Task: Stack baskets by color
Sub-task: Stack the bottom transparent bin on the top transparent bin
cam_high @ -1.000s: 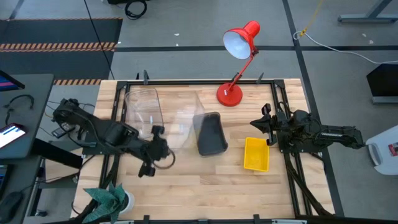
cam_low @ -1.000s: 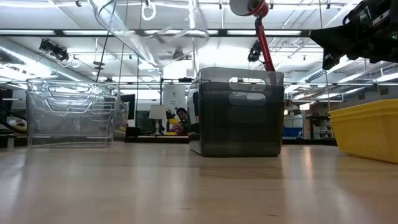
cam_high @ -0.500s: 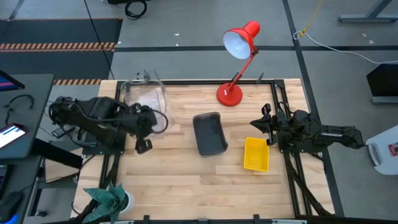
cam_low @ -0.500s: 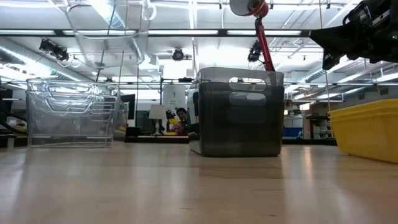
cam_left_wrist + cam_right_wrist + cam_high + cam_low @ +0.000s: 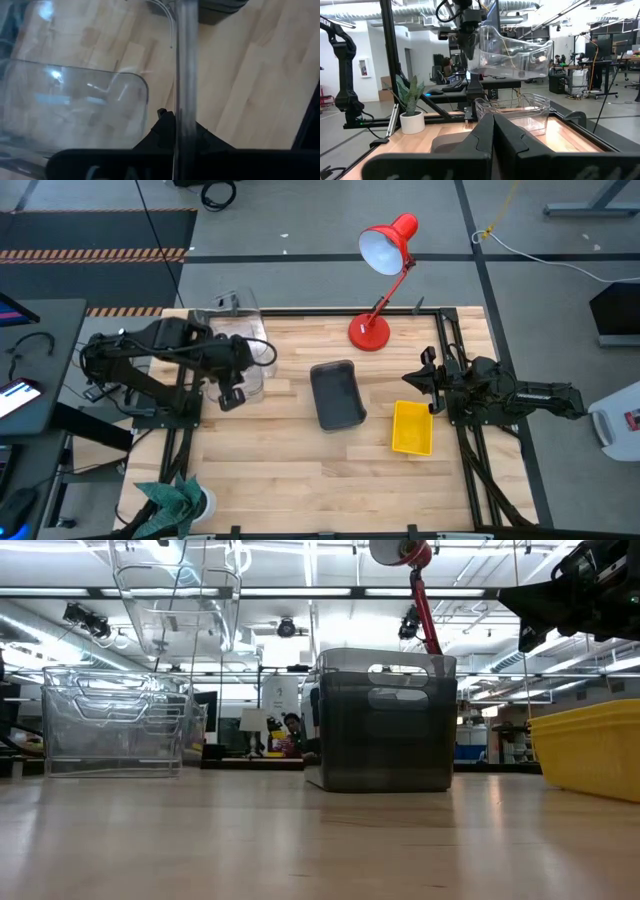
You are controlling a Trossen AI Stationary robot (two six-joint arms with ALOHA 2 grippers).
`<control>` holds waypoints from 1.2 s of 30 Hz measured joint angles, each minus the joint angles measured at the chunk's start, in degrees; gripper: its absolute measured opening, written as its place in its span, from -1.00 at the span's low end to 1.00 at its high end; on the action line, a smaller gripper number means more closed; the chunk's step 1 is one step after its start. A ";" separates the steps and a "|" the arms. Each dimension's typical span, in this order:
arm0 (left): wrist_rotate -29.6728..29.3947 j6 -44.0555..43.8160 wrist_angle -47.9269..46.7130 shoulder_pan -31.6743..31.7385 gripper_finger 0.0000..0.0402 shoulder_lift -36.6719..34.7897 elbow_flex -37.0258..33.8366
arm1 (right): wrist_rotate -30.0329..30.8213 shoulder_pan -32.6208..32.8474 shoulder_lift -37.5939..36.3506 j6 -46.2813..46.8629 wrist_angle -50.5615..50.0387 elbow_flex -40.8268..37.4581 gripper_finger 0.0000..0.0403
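Note:
My left gripper is shut on a clear basket, which it holds in the air over the stack of clear baskets at the table's far left. The right wrist view shows the held basket above that stack. A dark grey basket stands on its base at mid-table. A yellow basket stands to its right. My right gripper waits shut at the right edge, off the table top and touching nothing. My left gripper pinches one end wall of the clear basket at its rim, one finger inside and one outside. The fingers come steeply from above. The basket is lifted clear, opening up and nearly level, and reaches out sideways from the fingers above the clear stack.
A red desk lamp stands at the far edge, its base on the table. A potted plant sits at the near left corner. Bare wood lies in front of the baskets. Black frame rails run along the table's sides.
My left gripper has swung from mid-table toward the far left and risen, rolling as it went. The clear basket has gone with it, from tipped over the table's middle to nearly level above the clear stack. My right arm has kept still.

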 joint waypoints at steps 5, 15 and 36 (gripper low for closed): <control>0.00 3.73 -0.06 1.53 -0.98 0.00 0.00 | 0.00 0.02 0.00 0.01 0.00 0.00 -0.92; 1.52 9.00 -0.09 2.13 -0.98 -0.50 -7.64 | 0.00 0.02 0.00 0.02 0.00 0.00 -0.92; -1.21 5.66 0.04 2.43 -0.98 -8.09 -23.04 | 0.00 0.00 -0.02 0.02 0.00 0.00 -0.92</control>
